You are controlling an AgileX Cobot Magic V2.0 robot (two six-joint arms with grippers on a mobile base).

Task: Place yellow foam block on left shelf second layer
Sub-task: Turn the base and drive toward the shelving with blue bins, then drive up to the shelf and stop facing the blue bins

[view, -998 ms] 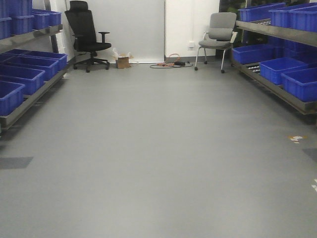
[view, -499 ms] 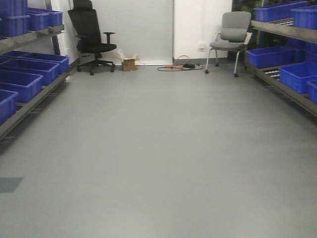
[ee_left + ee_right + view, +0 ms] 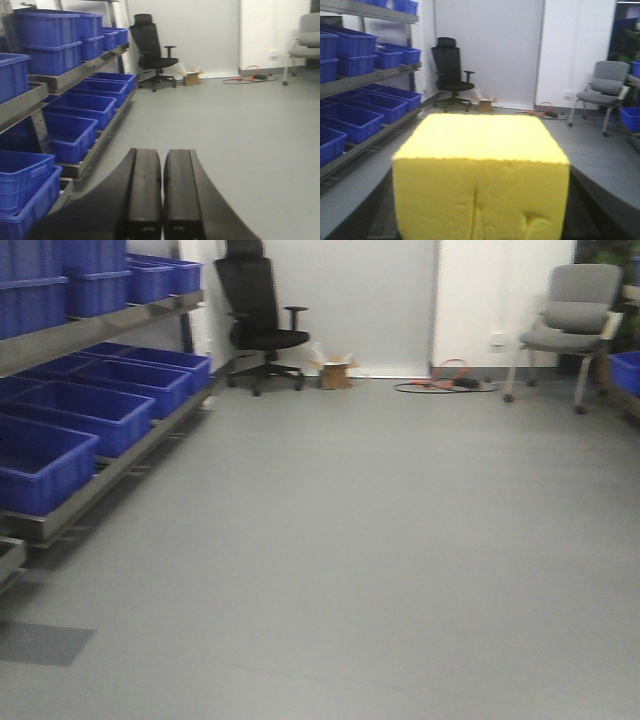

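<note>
Yellow foam fills the lower half of the right wrist view. The yellow foam block [image 3: 480, 165] sits right before the lens, clamped in the right gripper [image 3: 481, 227], whose dark, blurred fingers show at both of its sides. The block's front face carries a vertical crease and a small dent. It is held off the floor, well apart from the left shelf [image 3: 110, 328], a grey metal rack running along the left side of the room. Blue plastic bins [image 3: 45, 465] stand side by side, nearly edge to edge, on every layer of that rack that the views show. The left wrist view shows some of them stacked two high on an upper layer. The left gripper [image 3: 162, 157] holds nothing; its two black fingers are pressed together with only a hairline slit between them. Grey floor [image 3: 380, 540] stretches from the robot to the white wall [image 3: 350, 290] at the far end. There a black office chair [image 3: 258, 325] stands near the rack's end, with a small open cardboard box [image 3: 335, 375] just beside it at the foot of the wall. Further right, a tangle of orange and black cable [image 3: 450, 382] lies on the floor, and beyond it stands a grey chair [image 3: 572, 320]. The corner of another bin [image 3: 627, 370] shows at the right edge. Any print on the box or the bins is too blurred to read.
</note>
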